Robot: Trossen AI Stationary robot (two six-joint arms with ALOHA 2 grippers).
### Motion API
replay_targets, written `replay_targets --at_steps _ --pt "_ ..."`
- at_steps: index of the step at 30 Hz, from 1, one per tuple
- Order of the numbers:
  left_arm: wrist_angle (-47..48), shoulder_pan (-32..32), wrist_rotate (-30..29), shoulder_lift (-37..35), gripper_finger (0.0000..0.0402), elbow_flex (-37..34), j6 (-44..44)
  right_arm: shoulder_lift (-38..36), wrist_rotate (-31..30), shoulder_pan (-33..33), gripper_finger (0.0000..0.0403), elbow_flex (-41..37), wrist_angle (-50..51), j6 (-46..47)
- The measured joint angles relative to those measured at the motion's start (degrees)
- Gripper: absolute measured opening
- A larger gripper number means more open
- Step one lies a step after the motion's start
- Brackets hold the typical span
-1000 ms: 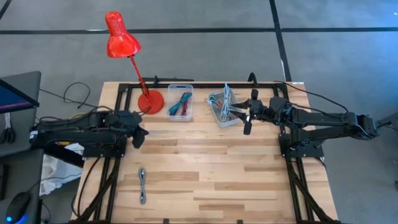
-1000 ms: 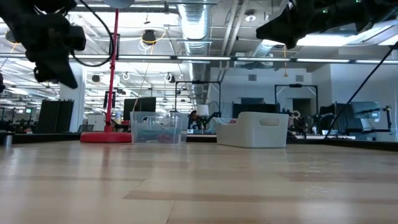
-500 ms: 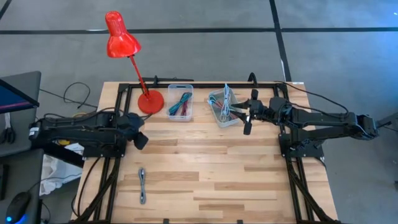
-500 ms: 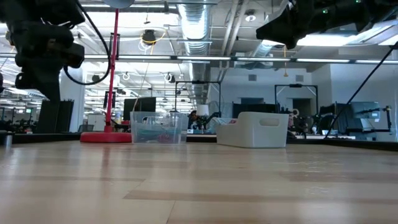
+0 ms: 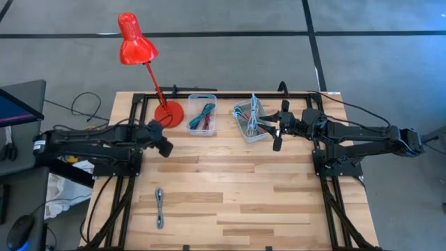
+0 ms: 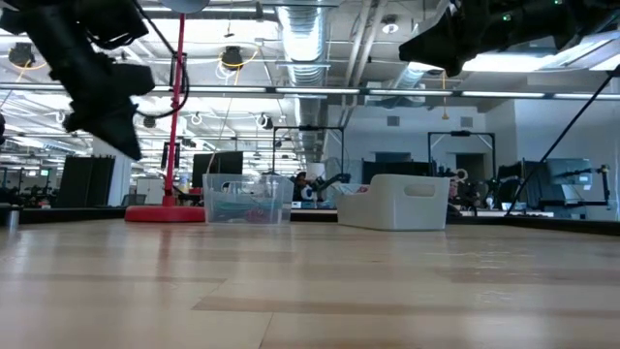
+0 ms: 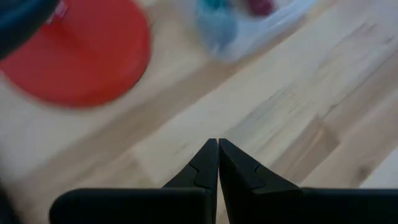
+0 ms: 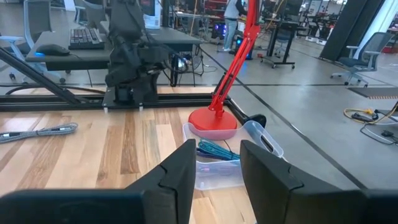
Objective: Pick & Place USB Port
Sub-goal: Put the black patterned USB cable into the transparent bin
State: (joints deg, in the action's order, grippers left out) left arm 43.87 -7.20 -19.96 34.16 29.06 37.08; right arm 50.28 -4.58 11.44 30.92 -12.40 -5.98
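The left gripper [image 5: 164, 147] hangs above the bare wood at the left side of the table [image 5: 230, 195], just near of the red desk lamp [image 5: 136, 43]'s round base; its wrist camera shows the two fingers [image 7: 208, 163] pressed together with nothing between them. Well nearer along the same left side, a grey USB cable [image 5: 159, 208] lies straight on the planks (untouched, and apart from both arms). The lamp's base stands at the far left of the table, its stem leaning up to the shade, which reaches out past the far edge. Just right of the base sits a clear bin [image 5: 202, 115] with blue, green and red cables inside. Further right, at the far centre, is a white bin [image 5: 249, 120] holding a tangle of pale cables. The right gripper [image 5: 277, 132] hovers at the right edge of that white bin, raised off the table; its fingers [image 8: 176, 174] stand apart with a clear gap and nothing in them. In the right wrist view the left arm, lamp, clear bin and cable all appear across the table.
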Motion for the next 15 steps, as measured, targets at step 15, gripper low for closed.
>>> replay_targets --at_steps 15 --pt "-16.23 0.02 15.61 8.10 0.0012 0.02 -12.98 0.00 0.00 0.02 0.0118 0.02 0.44 0.00"
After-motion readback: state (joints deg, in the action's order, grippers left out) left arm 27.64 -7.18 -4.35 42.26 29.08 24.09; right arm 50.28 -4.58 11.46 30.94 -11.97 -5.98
